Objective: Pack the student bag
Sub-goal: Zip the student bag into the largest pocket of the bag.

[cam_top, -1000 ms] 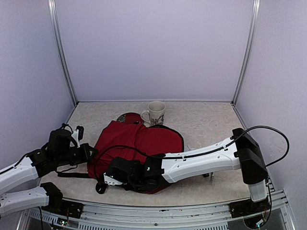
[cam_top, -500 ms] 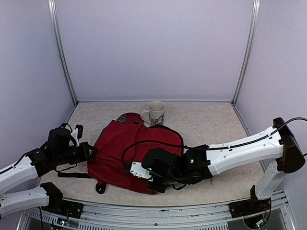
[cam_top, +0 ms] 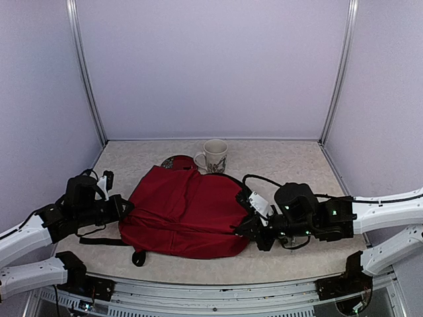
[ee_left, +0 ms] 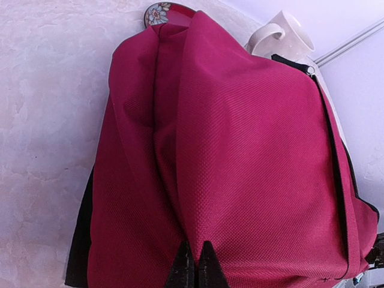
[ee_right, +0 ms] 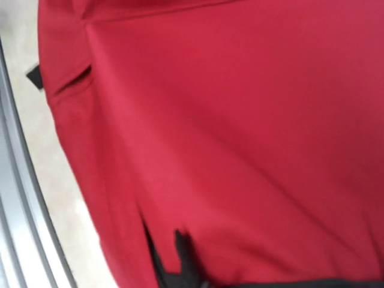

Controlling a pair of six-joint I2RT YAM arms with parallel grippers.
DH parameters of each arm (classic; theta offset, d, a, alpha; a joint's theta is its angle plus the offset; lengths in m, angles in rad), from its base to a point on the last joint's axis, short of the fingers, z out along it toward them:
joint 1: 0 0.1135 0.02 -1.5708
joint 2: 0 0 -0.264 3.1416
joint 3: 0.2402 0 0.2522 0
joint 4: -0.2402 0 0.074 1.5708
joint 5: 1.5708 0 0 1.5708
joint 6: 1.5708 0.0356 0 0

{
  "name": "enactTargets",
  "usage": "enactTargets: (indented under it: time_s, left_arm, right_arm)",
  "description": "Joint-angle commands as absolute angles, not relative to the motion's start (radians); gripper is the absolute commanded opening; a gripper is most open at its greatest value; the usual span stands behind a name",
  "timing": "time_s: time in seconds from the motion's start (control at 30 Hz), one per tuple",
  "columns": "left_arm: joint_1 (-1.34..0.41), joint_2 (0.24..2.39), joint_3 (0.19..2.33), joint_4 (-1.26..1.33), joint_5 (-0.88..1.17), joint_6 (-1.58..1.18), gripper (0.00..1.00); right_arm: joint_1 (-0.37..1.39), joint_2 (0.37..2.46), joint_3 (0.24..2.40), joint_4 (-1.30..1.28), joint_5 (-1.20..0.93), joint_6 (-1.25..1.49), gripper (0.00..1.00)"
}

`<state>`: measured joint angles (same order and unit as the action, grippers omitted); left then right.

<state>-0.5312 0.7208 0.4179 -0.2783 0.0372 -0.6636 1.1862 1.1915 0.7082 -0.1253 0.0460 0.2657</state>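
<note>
Bench [cam_top: 291, 165]: pale, mottled, closed in by walls [cam_top: 211, 66] on the left, back and right, with a metal rail [cam_top: 218, 290] along the near edge. Open surface lies at the back right and along the right side. Only narrow strips are bare to the left of the bag and before the rail.

Bag [cam_top: 185, 211]: dark red, lying flat at centre-left of the bench, its long axis running left to right. A black zip line runs along its far right edge, and a black strap [cam_top: 99, 240] trails from the near left corner.

Right arm [cam_top: 383, 211]: stretched low and nearly level from the right, wrist pointing left at the bag's right end.

Left arm [cam_top: 33, 234]: folded low at the left, wrist pointing right at the bag's left end.

Mug [cam_top: 215, 156]: cream, upright, just behind the bag, handle to the left.

Dish [cam_top: 177, 162]: red with a flowered rim, partly hidden behind the bag's far edge, left of the mug.

Right gripper [cam_top: 247, 226]: jaws together, tips against the bag's right edge. Whether cloth is pinched cannot be told.

Left gripper [cam_top: 124, 210]: jaws together, tips touching the bag's left edge. Any pinch is likewise unclear.
</note>
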Motion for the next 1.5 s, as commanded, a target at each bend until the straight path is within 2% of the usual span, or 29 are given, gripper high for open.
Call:
enactTargets:
  time_s: [0.0,0.1,0.13,0.2,0.23,0.27,0.33,0.43,0.53,0.67,0.77,0.87,0.9,1.1,1.23,1.27,1.33,1.37,1.43,1.47]
  left_arm:
    - [-0.518,0.71,0.461,-0.288,-0.025,-0.637,0.0]
    - [-0.518,0.701,0.466,-0.292,-0.031,-0.635,0.0]
    - [-0.523,0.701,0.471,-0.289,-0.032,-0.625,0.1]
    - [-0.557,0.695,0.494,-0.275,-0.039,-0.595,0.71]
    - [-0.589,0.686,0.511,-0.27,-0.071,-0.583,0.92]
    - [-0.634,0.67,0.533,-0.264,-0.124,-0.566,0.98]
    - [-0.743,0.632,0.577,-0.255,-0.262,-0.519,0.99]
    - [-0.915,0.576,0.614,-0.179,-0.406,-0.389,0.99]
    - [-1.097,0.607,0.607,-0.059,-0.419,-0.238,0.99]
    - [-1.349,0.852,0.657,-0.039,-0.419,-0.071,0.99]
    - [-1.461,1.051,0.732,-0.059,-0.349,0.068,0.96]
    - [-1.461,1.206,0.776,-0.083,-0.318,0.147,0.69]
    - [-1.451,1.245,0.79,-0.094,-0.311,0.168,0.64]
    - [-1.358,1.412,0.858,-0.089,-0.361,0.204,0.68]
    - [-1.333,1.501,0.875,-0.072,-0.375,0.226,0.64]
    - [-1.329,1.521,0.88,-0.078,-0.383,0.225,0.58]
    - [-1.321,1.549,0.89,-0.084,-0.406,0.215,0.3]
    - [-1.318,1.556,0.892,-0.085,-0.416,0.21,0.21]
    - [-1.312,1.556,0.889,-0.088,-0.419,0.205,0.15]
    - [-1.308,1.551,0.885,-0.089,-0.422,0.201,0.08]
  right_arm:
    - [1.144,1.163,0.669,-0.028,-0.038,0.32,0.0]
    - [1.114,1.175,0.663,0.018,-0.08,0.34,0.0]
    - [1.107,1.177,0.661,0.038,-0.09,0.346,0.0]
    - [1.102,1.188,0.665,0.082,-0.121,0.351,0.0]
    - [1.101,1.195,0.671,0.105,-0.14,0.35,0.0]
    - [1.102,1.201,0.675,0.125,-0.155,0.351,0.0]
    - [1.1,1.214,0.689,0.146,-0.172,0.351,0.0]
    - [1.094,1.239,0.709,0.144,-0.179,0.356,0.0]
    - [1.073,1.251,0.708,0.146,-0.197,0.382,0.0]
    - [1.038,1.244,0.685,0.147,-0.197,0.422,0.0]
    - [1.013,1.229,0.656,0.173,-0.205,0.452,0.0]
    - [0.998,1.223,0.646,0.186,-0.21,0.479,0.0]
    - [0.997,1.224,0.646,0.189,-0.213,0.485,0.0]
    - [0.987,1.226,0.64,0.201,-0.222,0.489,0.0]
    - [0.979,1.22,0.635,0.201,-0.224,0.494,0.0]
    - [0.976,1.216,0.634,0.201,-0.221,0.496,0.0]
    - [0.969,1.205,0.625,0.201,-0.216,0.502,0.0]
    - [0.962,1.2,0.619,0.201,-0.214,0.506,0.0]
    - [0.945,1.188,0.608,0.201,-0.216,0.512,0.0]
    - [0.937,1.181,0.603,0.199,-0.218,0.516,0.0]
